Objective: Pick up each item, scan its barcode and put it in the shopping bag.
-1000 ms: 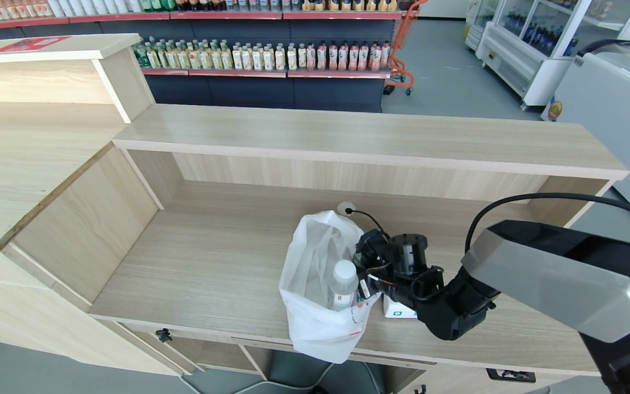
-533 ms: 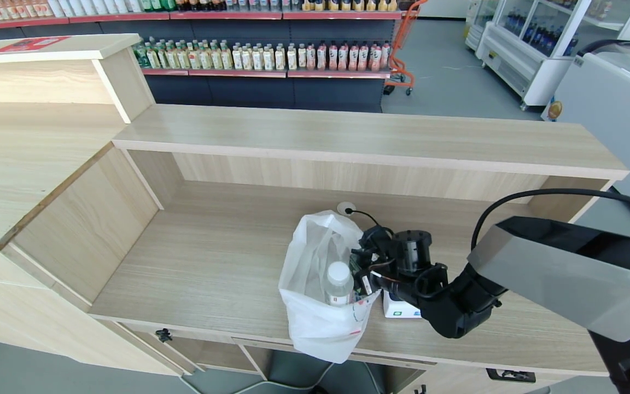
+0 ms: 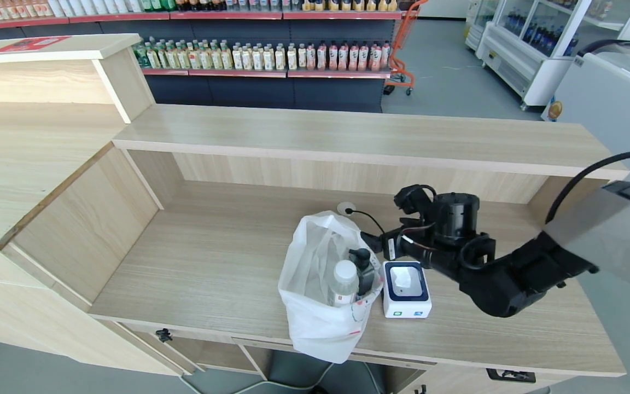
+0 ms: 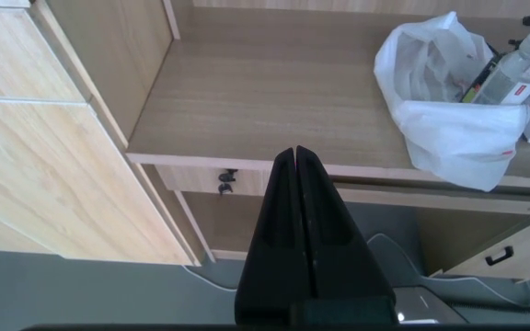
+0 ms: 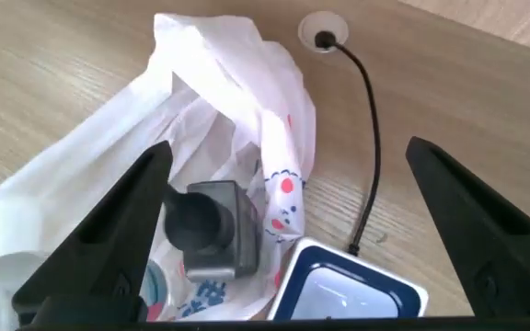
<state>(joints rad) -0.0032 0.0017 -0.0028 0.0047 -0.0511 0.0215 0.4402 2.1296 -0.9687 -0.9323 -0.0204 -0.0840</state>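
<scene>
**Bag filled at the near edge, right tool empty**

The left tool (image 4: 294, 154) hangs out in front of the desk (image 3: 211, 262), higher than its near edge and toward the left end, with its fingers pressed together on nothing. At the near edge, right of centre, the shopping bag (image 3: 315, 312) stands open. A clear white-capped bottle (image 3: 343, 282) and a dark pump bottle (image 3: 362, 267) stand upright inside it. The white scanner (image 3: 406, 282) sits just beside the bag, toward the right end. Beyond the scanner the right tool (image 5: 288, 152) hovers spread wide and empty. Farther back, a black cable (image 3: 367, 218) runs to a grommet (image 3: 345, 208).
</scene>
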